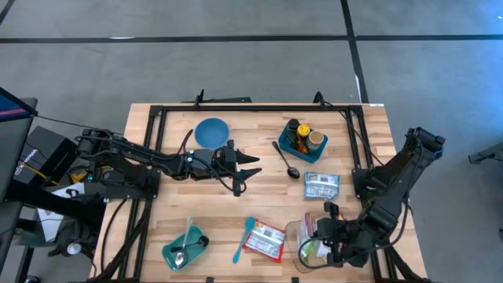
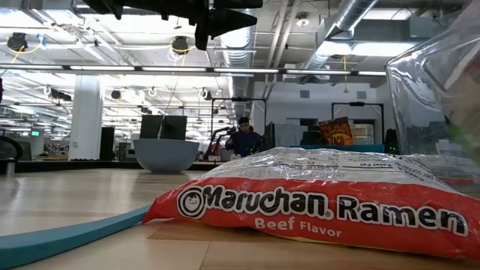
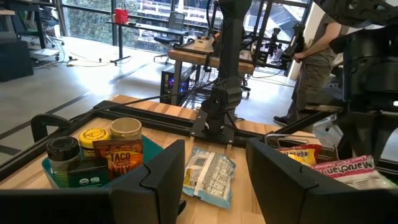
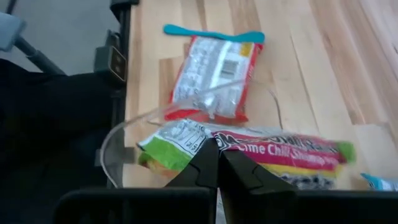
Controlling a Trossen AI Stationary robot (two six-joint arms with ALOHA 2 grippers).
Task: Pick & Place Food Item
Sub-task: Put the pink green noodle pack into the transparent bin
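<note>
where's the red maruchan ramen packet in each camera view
High view: ramen packet at the table's near edge, right of centre.
Low view: packet fills the foreground.
Left wrist view: not in view.
Right wrist view: upper centre.
Shared landmark: the blue spatula lies right beside it.
</note>
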